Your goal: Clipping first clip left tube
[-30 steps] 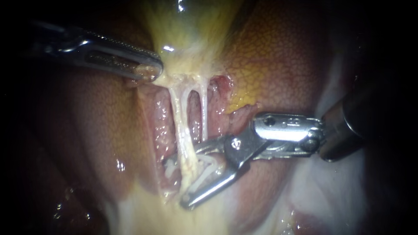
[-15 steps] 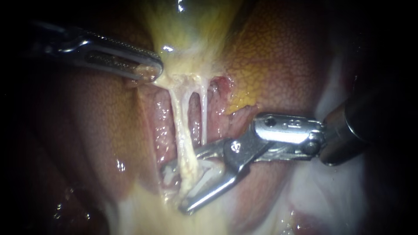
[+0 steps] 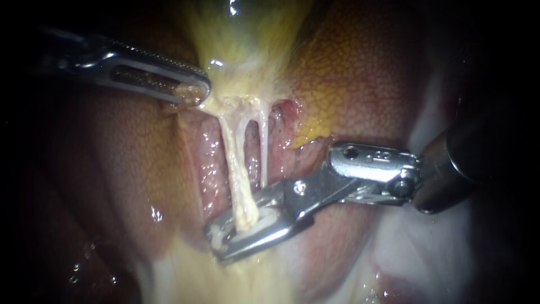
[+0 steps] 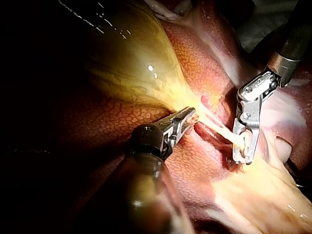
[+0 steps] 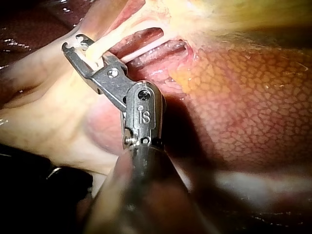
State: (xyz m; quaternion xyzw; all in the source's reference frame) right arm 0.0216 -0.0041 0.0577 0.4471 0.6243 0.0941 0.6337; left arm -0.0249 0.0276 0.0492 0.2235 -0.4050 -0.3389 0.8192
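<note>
Two pale tubes run from the gallbladder (image 3: 247,50) down across the liver bed. My right instrument (image 3: 220,241) comes in from the right, and its jaws are partly open around the lower end of the thicker left tube (image 3: 235,163), with a white clip (image 3: 265,219) between them. The thin right tube (image 3: 263,152) passes behind the upper jaw, outside the opening. My left instrument (image 3: 190,90) is shut on the gallbladder's pale neck and holds it up and to the left. The wrist views show the same placing of my left instrument (image 4: 189,116) and my right instrument (image 5: 84,48).
Mottled red-orange liver (image 3: 360,73) lies on both sides of the tubes. Pale yellowish-white tissue (image 3: 247,281) spreads below the right instrument's jaws. White tissue (image 3: 416,247) lies under the right shaft.
The right instrument's jaws stood wide open around the left tube and have narrowed around it, not yet squeezing the white clip flat. The left instrument has held still.
</note>
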